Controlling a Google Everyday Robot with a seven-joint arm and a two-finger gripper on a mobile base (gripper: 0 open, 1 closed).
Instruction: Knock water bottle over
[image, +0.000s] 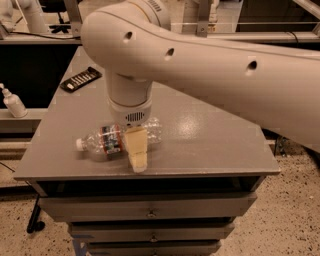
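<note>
Camera view, ordered from near to far. Nearest the viewer, below the water bottle (107, 141), is the front of the grey desk (210, 150), fitted with a stack of drawers (150, 214). Speckled flooring (280, 220) shows lower right of the bottle.

On the desk top, close to the front edge, the cream-coloured tool (137, 155) hangs point-down directly in front of the bottle's mid-body and covers part of it. Its tip is at or just above the desk surface. Whether the tool is released, clenched or grasping the bottle cannot be told from this angle.

The water bottle lies on its side on the desk, left of centre and near the front edge. Its white cap (79, 144) points left, and its clear ribbed base extends to the right behind the tool. A narrow red, white and blue label band (111, 140) circles the body between cap and tool.

Immediately above the bottle stands the round white wrist (130, 95) that carries the tool. From it the broad arm (225, 80) sweeps to the upper right and fills much of the frame.

Beyond the bottle, toward the desk's far left corner and well apart from it, a black remote control (81, 79) lies flat. Farther left of the bottle, off the desk, a small white pump bottle (12, 102) stands upright on a lower ledge.
</note>
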